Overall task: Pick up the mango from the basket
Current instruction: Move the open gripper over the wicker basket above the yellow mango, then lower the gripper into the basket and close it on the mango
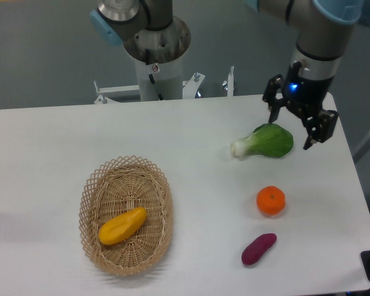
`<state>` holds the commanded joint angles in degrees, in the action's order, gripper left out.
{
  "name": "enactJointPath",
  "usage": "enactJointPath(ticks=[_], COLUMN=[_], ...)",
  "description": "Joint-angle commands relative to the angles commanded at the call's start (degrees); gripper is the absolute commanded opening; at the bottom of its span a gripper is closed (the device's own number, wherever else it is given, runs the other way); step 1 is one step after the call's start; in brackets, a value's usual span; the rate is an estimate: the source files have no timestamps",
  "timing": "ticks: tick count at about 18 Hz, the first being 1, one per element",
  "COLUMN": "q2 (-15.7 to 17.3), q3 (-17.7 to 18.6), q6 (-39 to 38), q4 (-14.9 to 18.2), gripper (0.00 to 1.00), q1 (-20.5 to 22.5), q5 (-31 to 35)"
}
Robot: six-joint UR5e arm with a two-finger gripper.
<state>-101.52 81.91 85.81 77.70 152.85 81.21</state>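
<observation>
Our gripper (pixel 291 127) fingers spread wide, holding nothing, far from mango (pixel 123 226) in basket (pixel 90 197). We are well clear of green veggie (pixel 266 141) far below.

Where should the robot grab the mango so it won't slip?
Probably across the mango's fat middle, coming straight down from above. It lies flat and slanted in the basket, whose rim blocks the sides. The hand is open, so its fingers could close on the two long sides.

mango (pixel 123 226) uncovered in basket (pixel 89 191), open above, other produce well apart
</observation>
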Motion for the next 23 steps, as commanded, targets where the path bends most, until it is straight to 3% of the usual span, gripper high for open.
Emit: enactJointPath(ticks=[3, 8, 13, 20, 23], q2=[-0.2, -2.2, -5.6, -12.9, -14.6], q3=[0.6, 3.6, 5.2, 5.2, 5.4], q6=[-10.4, -30.5, -41.8, -41.7, -36.7], q4=[-2.6, -12.1, -19.6, -20.4, -20.4], gripper=[1.0, 1.0, 1.0, 1.0, 1.0], q1=[-4.6, -14.5, -21.8, -29.4, -30.2], q5=[0.0, 0.3, 0.4, 5.9, 5.5])
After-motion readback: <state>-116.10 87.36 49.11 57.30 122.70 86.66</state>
